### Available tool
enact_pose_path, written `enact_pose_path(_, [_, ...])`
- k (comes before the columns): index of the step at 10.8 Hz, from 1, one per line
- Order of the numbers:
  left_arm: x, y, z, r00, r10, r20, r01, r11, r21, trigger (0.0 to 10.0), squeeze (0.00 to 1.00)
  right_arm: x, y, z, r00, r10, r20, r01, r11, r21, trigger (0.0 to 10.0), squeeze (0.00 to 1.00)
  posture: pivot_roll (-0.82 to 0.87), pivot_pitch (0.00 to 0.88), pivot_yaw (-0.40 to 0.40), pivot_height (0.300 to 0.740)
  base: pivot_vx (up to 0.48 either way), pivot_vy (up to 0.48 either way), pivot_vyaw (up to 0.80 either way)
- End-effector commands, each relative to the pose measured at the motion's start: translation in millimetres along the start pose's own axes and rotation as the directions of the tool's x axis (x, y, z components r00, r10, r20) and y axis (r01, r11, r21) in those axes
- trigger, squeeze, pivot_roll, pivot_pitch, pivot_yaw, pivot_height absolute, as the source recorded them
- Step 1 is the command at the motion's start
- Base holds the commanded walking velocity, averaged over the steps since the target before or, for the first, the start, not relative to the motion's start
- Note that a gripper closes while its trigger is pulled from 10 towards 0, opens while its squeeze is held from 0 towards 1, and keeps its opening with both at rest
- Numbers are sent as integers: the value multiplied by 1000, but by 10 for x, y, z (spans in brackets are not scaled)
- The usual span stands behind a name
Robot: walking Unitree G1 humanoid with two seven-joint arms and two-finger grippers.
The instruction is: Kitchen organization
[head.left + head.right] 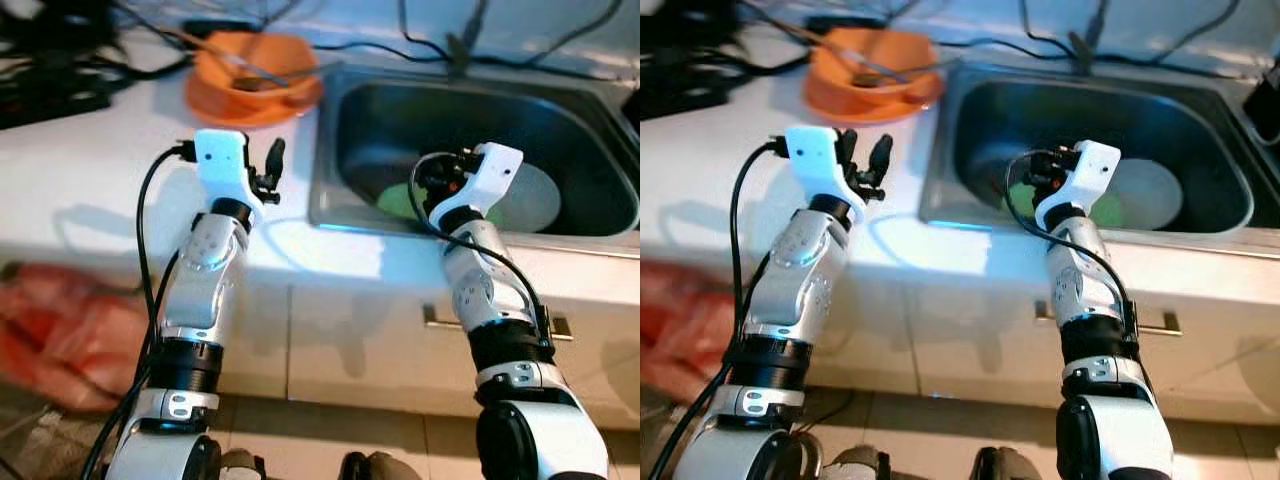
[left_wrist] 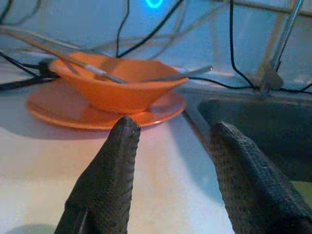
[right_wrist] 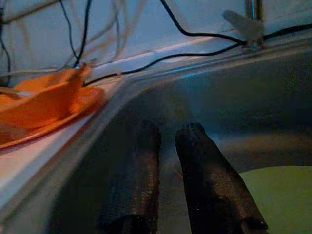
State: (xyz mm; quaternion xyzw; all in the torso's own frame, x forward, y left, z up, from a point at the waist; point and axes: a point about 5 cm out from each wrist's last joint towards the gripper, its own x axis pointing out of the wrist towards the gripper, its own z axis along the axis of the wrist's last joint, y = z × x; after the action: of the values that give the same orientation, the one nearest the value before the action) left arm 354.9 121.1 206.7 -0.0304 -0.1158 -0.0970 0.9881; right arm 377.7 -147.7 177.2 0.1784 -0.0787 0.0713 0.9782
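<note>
Across the far side runs a white countertop (image 1: 90,170), with a stainless steel sink (image 1: 340,110) sunk into its right half and pale cabinet fronts (image 1: 350,350) below, 1 of them carrying a metal handle (image 1: 1160,325). Several black cables (image 1: 400,45) trail along the back edge of the counter by the wall. On the far left part of the counter, just left of the sink's corner, sits an orange bowl (image 1: 255,65) on an orange plate (image 1: 215,105), with 2 or so utensils (image 2: 97,73) resting across the bowl. Inside the basin lie a green plate (image 1: 400,200) and a grey-white plate (image 1: 1160,190), side by side and overlapping on the sink floor. Down on the left, near the tiled floor (image 1: 330,430), a red-orange heap (image 1: 60,330) is too blurred to identify.

Left gripper (image 2: 170,146) hovers above the counter near the sink's left rim, its 2 black fingers (image 2: 109,175) spread apart with nothing between them, aimed toward the orange bowl. Right gripper (image 3: 165,141) reaches over the near rim into the sink, fingers drawn nearly together and grasping nothing, with the green plate just beside them.
</note>
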Motion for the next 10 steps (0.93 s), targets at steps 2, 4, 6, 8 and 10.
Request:
enact_pose_path(2, [38, -2, 24, 1000, -9, -3, 9, 1000, -2, 10000, 0, 13, -45, 28, 1000, 0, -6, -1, 1000, -21, 10000, 0, 74, 106, -37, 723, 0, 0, 0])
enact_pose_path(4, [78, 68, 12, 1000, 3, -24, -2, 999, 39, 10000, 0, 61, -116, 106, 1000, -18, -12, 17, 997, -74, 10000, 0, 71, 108, -38, 723, 0, 0, 0])
enact_pose_path(6, [172, 108, 148, 1000, 13, 3, -13, 998, 65, 10000, 0, 173, -151, 269, 998, -56, -17, 53, 989, -138, 10000, 0, 72, 109, -39, 723, 0, 0, 0])
enact_pose_path(8, [251, 126, 262, 1000, 5, 25, -7, 996, 87, 10000, 0, 260, -83, 390, 999, -33, -15, 30, 986, -163, 10000, 0, 73, 104, -40, 723, 0, 0, 0])
enact_pose_path(10, [297, 139, 303, 1000, 5, 30, -7, 996, 91, 10000, 0, 294, -71, 378, 998, -41, -48, 32, 983, -180, 10000, 0, 75, 104, -39, 723, 0, 0, 0])
